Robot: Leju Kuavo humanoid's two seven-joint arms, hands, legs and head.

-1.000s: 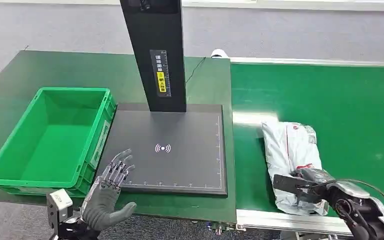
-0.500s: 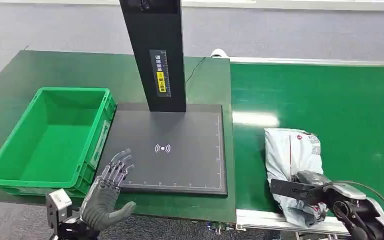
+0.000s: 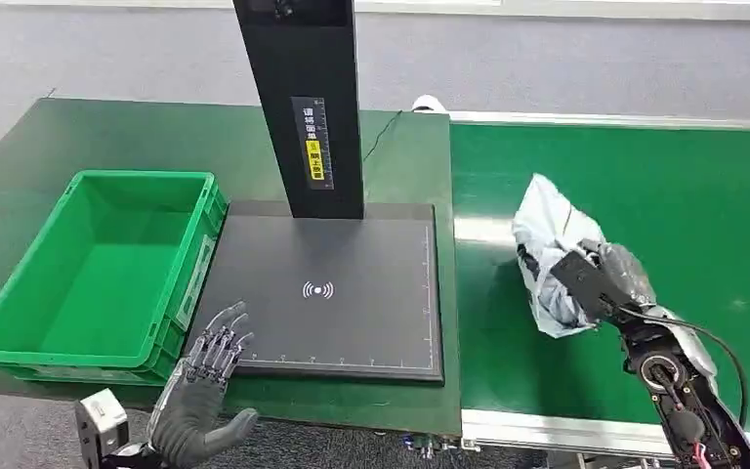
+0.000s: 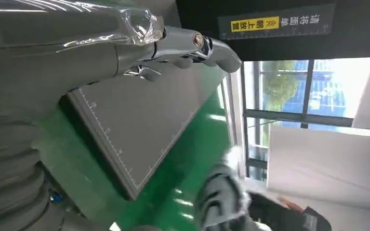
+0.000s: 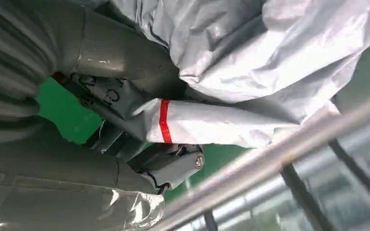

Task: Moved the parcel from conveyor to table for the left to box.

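The parcel is a crumpled grey-white plastic mailer with a red stripe. My right hand grips it and holds it lifted above the green conveyor belt, right of the black scanner pad. In the right wrist view the bag bulges out of my closed fingers. My left hand hovers with fingers spread at the near left corner of the pad, holding nothing; the left wrist view shows its fingers over the pad. The green box stands empty on the left.
A black post with a yellow label rises from the pad's far edge. The dark green table carries the box and pad. A metal rail runs along the conveyor's near edge.
My right hand has raised the parcel off the belt and carried it up and away from the near rail; the bag now hangs crumpled. My left hand shifted slightly toward me.
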